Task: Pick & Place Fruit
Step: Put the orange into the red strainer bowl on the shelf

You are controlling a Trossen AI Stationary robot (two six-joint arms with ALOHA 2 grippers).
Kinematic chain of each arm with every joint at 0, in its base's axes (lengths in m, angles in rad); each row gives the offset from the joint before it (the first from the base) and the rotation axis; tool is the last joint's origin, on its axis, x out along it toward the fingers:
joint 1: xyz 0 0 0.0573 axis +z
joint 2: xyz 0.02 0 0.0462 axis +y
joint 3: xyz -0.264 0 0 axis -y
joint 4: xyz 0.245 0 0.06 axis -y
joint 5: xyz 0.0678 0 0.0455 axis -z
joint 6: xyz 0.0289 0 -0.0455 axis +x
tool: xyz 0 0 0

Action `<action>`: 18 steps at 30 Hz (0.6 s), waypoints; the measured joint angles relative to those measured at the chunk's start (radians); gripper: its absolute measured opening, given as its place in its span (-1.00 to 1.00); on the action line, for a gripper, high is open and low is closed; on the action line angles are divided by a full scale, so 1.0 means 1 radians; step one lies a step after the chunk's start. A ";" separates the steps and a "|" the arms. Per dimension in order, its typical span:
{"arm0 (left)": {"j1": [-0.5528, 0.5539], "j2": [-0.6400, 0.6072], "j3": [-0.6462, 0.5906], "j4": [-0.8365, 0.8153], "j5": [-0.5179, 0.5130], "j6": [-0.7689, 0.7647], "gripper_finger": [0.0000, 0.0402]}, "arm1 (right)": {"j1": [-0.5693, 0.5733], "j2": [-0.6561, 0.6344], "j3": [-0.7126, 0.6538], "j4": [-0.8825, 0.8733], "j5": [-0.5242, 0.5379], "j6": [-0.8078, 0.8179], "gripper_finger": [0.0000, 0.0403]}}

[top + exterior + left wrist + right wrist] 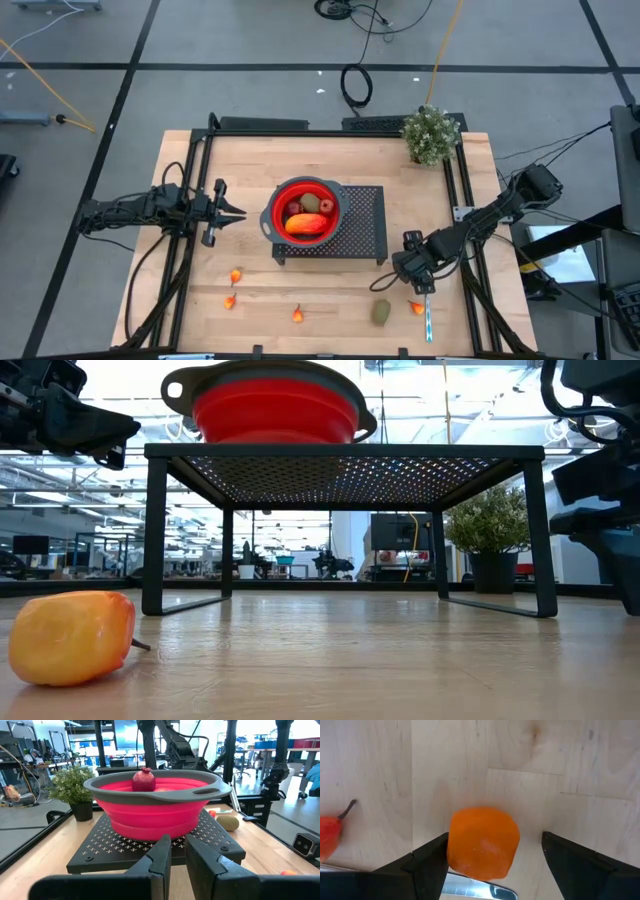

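A red bowl (305, 210) with a grey rim stands on a black perforated stand (365, 225). It holds a dark red round fruit (144, 779), a brownish-green oval and a long orange piece (307, 225). Tiny orange bits (235, 275) (297, 315), a brownish-green oval (381, 312) and an orange-red bit (416, 308) lie on the table near its near edge. My right gripper (492, 862) points down, open, its fingers on either side of an orange piece (482, 840) lying on the table. My left gripper (177, 857) is slightly open and hovers left of the bowl. My right gripper comes from above with one finger (427, 865) right beside the orange piece's side (454, 845), and I cannot tell whether it touches. The other finger stands well apart from the piece, which lies flat on the table.
A silver utensil with a light-blue handle (428, 322) lies just by the right gripper, near the table's near edge. A potted plant (431, 135) stands at the far right corner. Black frame rails run along the table's left and right sides.
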 joint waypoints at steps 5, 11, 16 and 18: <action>0.000 0.000 0.000 0.000 0.000 0.000 -0.71 | 0.000 0.000 -0.001 -0.001 0.000 0.008 0.33; 0.000 0.000 0.000 0.000 0.000 0.000 -0.71 | 0.000 0.000 -0.001 -0.002 -0.003 0.016 0.09; 0.000 0.000 0.000 0.000 0.000 0.000 -0.71 | 0.000 0.000 -0.001 -0.002 -0.005 0.078 -0.10; 0.000 0.000 0.000 0.000 0.000 0.000 -0.71 | 0.000 -0.003 -0.001 -0.002 -0.008 0.102 -0.18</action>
